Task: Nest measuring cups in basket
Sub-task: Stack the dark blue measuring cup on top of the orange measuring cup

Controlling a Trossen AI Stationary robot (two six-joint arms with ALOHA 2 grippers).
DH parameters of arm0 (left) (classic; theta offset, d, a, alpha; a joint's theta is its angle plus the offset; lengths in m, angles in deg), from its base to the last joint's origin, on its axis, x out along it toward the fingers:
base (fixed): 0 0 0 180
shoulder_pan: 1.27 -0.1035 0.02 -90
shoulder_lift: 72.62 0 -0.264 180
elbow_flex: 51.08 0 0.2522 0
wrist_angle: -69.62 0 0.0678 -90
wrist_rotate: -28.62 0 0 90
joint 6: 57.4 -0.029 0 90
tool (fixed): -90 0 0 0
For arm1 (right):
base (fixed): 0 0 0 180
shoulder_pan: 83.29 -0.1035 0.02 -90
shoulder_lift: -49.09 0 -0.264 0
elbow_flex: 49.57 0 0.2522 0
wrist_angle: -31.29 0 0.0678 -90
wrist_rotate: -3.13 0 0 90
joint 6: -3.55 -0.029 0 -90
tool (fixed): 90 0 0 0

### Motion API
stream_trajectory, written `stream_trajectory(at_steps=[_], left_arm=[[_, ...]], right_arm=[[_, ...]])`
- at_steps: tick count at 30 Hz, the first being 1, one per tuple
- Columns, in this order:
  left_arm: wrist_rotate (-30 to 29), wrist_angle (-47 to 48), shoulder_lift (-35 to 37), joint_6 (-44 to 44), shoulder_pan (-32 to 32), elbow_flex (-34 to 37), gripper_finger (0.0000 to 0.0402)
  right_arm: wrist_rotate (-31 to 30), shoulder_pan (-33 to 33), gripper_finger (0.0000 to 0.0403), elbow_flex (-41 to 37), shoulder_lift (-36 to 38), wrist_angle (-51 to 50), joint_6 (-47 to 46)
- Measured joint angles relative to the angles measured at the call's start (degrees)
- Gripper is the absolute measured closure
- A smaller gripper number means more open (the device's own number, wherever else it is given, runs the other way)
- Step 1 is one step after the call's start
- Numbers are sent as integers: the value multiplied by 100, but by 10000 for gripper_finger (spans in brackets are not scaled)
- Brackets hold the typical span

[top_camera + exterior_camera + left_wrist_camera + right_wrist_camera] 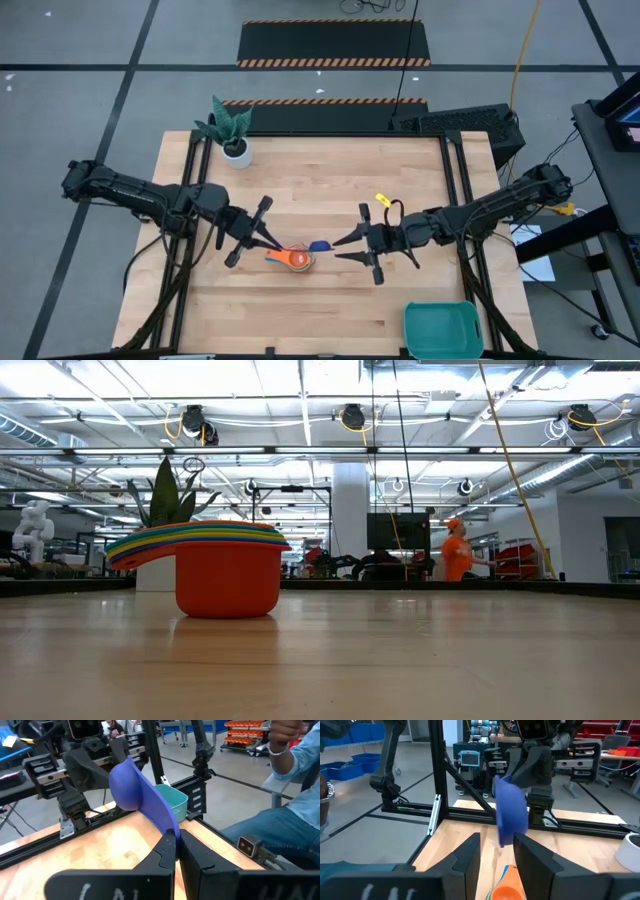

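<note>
1. The left gripper (176, 851) is above the middle of the counter (320, 310), its fingers (165, 854) pinched tight on the flat handle of a blue measuring cup (131, 785), which it holds up off the wood with the bowl tipped on its side

2. The right gripper (496, 851) faces it from just across the gap; its fingers (470, 851) stand narrowly apart on either side of that same blue cup (512, 811), and I cannot tell whether they touch it. This looks like a handover in hand

3. The other cups sit as a nested stack (215, 565) on the counter between the two grippers, orange on top with coloured handles fanned to one side; the orange cup (297, 258) lies right below the blue one

4. The basket (442, 330) is at the near right corner of the counter, well apart from the stack, and appears to hold no cups

5. Risks, as I judge them:
   - the left grip is only on the thin handle, so the cup could pivot or slip if the right fingers nudge it
   - if the left lets go before the right has closed, the cup falls onto the stack and could scatter it
   - the two grippers are close and could collide

6. A white plant pot (237, 152) stands at the far left, clear of the work
</note>
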State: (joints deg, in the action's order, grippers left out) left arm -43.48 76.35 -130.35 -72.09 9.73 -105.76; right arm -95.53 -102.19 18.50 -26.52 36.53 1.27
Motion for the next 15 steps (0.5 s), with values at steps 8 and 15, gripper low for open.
stream_trajectory(at_steps=[8, 15], left_arm=[[1, -4, 0, 27, -13, 0, 394], [-174, -7, -1, 43, -13, 0, 396]], right_arm=[[-7, 2, 291, 0, 0, 2, 15], [-20, 2, 291, 0, 0, 2, 41]])
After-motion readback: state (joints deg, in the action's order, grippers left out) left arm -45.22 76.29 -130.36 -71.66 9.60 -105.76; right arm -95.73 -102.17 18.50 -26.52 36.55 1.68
